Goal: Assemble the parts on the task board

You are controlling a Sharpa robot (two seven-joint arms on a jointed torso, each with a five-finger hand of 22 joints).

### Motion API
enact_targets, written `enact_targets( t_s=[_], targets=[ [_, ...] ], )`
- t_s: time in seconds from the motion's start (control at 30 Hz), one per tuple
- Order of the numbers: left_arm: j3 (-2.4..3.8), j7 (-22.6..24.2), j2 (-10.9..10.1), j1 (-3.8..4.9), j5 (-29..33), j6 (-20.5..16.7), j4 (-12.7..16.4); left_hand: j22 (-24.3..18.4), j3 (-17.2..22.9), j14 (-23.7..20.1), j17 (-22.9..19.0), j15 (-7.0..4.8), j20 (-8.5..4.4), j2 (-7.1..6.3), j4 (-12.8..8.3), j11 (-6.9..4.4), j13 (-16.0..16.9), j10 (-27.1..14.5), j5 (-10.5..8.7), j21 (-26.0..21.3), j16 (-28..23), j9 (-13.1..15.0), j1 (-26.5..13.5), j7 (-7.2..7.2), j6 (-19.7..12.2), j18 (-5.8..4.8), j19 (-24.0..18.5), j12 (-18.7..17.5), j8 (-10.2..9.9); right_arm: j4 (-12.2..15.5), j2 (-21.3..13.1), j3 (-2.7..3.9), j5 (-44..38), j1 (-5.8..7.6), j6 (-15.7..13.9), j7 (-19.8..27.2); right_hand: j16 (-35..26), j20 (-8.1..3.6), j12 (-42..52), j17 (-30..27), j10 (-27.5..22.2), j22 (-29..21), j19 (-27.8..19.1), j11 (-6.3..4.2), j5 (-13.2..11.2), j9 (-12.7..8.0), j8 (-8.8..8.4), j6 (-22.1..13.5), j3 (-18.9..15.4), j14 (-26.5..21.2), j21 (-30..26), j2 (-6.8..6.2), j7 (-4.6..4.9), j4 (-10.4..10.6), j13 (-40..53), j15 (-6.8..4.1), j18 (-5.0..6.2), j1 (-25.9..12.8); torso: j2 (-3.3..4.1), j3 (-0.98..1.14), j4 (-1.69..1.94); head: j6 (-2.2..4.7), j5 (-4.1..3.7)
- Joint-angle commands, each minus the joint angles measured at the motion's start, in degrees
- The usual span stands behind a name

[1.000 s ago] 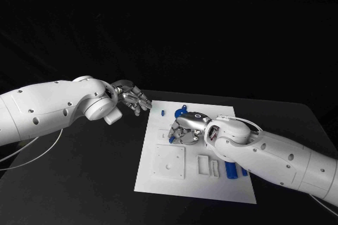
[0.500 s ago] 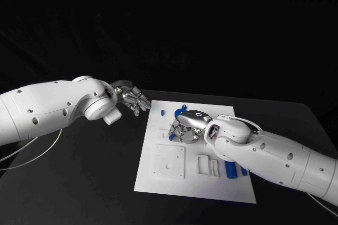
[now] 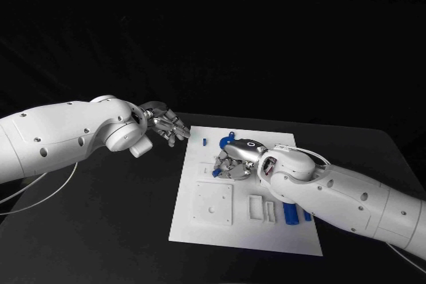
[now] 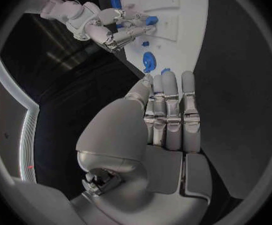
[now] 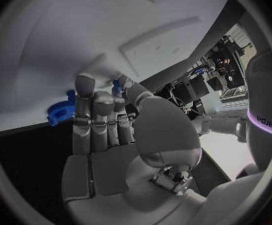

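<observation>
The right hand hangs over the middle of the task board, its fingers pinching a small blue part. The left hand, fingers together and grasping nothing, hovers off the board's far left corner over the worktop, farther from the work.

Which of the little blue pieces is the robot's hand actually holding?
The small blue part pinched in the right hand; the blue gear lies free at the task board's far end.

- The task board looks like matt white plastic.
- The bench is matt black.
- Each robot hand looks like smooth silver metal.
</observation>
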Motion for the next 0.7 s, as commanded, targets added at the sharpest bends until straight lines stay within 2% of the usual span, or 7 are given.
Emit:
enact_targets(
  t_s=[0.03, 0.33, 0.43, 0.5, 0.6, 0.63, 0.7],
  targets=[
    [0.02, 0.1, 0.0, 0.07, 0.4, 0.7, 0.1, 0.1, 0.0, 0.0, 0.0, 0.28, 0.35, 0.20, 0.0, 0.05, -0.1, -0.5, 0.36, -0.3, -0.2, 0.0, 0.3, 0.01, -0.5, -0.33, -0.1, -0.3, 0.4, 0.0, 0.0, -0.04, -0.3, -0.07, 0.9, -0.8, -0.3, 0.37, -0.3, 0.0, -0.2, 1.4, 2.5, 0.17, 0.4, -0.1, 0.10, -0.3, -0.4, -0.1, -0.2, -0.63, 0.01, 0.0, -0.1, 0.33, 0.45, 0.0, 0.00, 0.02, 0.01, -0.04, 0.03],
    [0.01, 0.0, 0.0, 0.07, 0.4, 0.7, 0.0, 0.1, 0.0, 0.0, 0.0, 0.28, 0.35, 0.20, 0.0, 0.05, -0.1, -0.5, 0.36, -0.3, -0.2, 0.0, 0.3, 0.01, -0.5, -0.33, -0.1, -0.3, 0.4, 0.3, -0.4, -0.07, -0.1, -0.17, 0.6, -0.6, -0.4, 0.40, -0.4, -0.1, -0.2, 1.3, 2.5, 0.17, 0.7, 0.0, 0.11, -0.3, -0.9, -0.1, -0.2, -0.87, 0.01, 0.1, -0.2, 0.34, 0.51, 0.1, 0.00, 0.04, -0.07, -0.08, 0.05],
    [0.01, 0.0, 0.0, 0.07, 0.4, 0.7, 0.0, 0.1, 0.0, 0.0, 0.0, 0.28, 0.35, 0.20, 0.0, 0.05, -0.1, -0.5, 0.36, -0.3, -0.2, 0.0, 0.3, 0.01, -0.5, -0.33, -0.1, -0.3, 0.4, 0.4, -0.4, -0.07, 0.1, -0.22, 0.5, -0.4, -0.3, 0.38, -0.2, 0.0, -0.1, 1.3, 2.5, 0.10, 0.5, 0.0, 0.12, 0.2, -0.9, -0.1, 0.0, -0.34, -0.13, 0.2, -0.1, 0.30, 0.49, 0.2, 0.00, 0.05, -0.05, -0.06, 0.01],
    [0.00, 0.0, 0.0, 0.07, 0.4, 0.8, 0.0, 0.1, 0.0, 0.0, 0.0, 0.28, 0.35, 0.20, 0.0, 0.05, -0.1, -0.5, 0.36, -0.3, -0.2, 0.0, 0.3, 0.01, -0.5, -0.33, -0.1, -0.3, 0.4, 0.5, -0.4, -0.07, 0.2, -0.24, 0.5, -0.3, -0.2, 0.34, -0.2, 0.0, -0.1, 1.3, 2.5, 0.02, -0.8, 0.0, 0.12, 0.7, -0.3, 0.0, 0.1, 0.34, -0.25, 0.3, -0.1, 0.25, 0.46, 0.4, 0.00, 0.05, -0.03, -0.05, 0.02],
    [0.00, 0.1, 0.0, 0.07, 0.4, 0.8, 0.0, 0.1, 0.0, 0.0, 0.0, 0.28, 0.35, 0.20, 0.0, 0.05, -0.1, -0.5, 0.36, -0.3, -0.2, 0.0, 0.3, 0.01, -0.5, -0.33, -0.1, -0.3, 0.4, 0.5, -0.5, -0.07, 0.5, -0.27, 0.5, -0.3, -0.2, 0.27, -0.3, 0.1, -0.2, 1.3, 2.5, -0.09, -2.6, 0.0, 0.10, 0.8, 1.5, 0.0, 0.1, 1.89, -0.32, 1.3, -0.1, 0.18, 0.41, -0.4, 0.00, 0.05, 0.01, -0.09, -0.06],
    [-0.01, 0.1, 0.0, 0.07, 0.4, 0.8, -0.1, 0.1, 0.0, 0.0, 0.0, 0.28, 0.35, 0.20, 0.0, 0.05, -0.1, -0.5, 0.36, -0.3, -0.2, 0.0, 0.3, 0.01, -0.5, -0.33, -0.1, -0.3, 0.4, 0.5, -0.5, -0.07, 0.7, -0.28, 0.5, -0.3, -0.2, 0.20, -0.3, 0.1, -0.3, 1.3, 2.5, -0.12, -4.4, 0.0, 0.16, 0.8, 4.5, 0.0, 0.1, 1.57, -0.36, 1.3, -0.1, 0.12, 0.40, -0.9, 0.00, 0.04, 0.00, -0.10, -0.03],
    [-0.01, 0.1, 0.1, 0.07, 0.4, 0.9, -0.2, 0.1, 0.0, -0.1, 0.0, 0.31, 0.39, 0.24, 0.2, 0.08, -0.1, -0.5, 0.35, -0.4, -0.3, -0.1, 0.2, 0.02, -0.6, -0.33, -0.1, -0.2, 0.4, 0.4, -0.5, -0.07, 0.8, -0.30, 0.6, -0.3, -0.1, 0.19, -0.3, 0.1, -0.2, 1.2, 2.5, -0.12, -4.7, 0.1, 0.13, 0.8, 7.8, 0.0, 0.2, 0.84, -0.33, 1.9, -0.1, 0.12, 0.38, -2.0, -0.02, 0.03, 0.00, -0.08, -0.05]
  ],
)
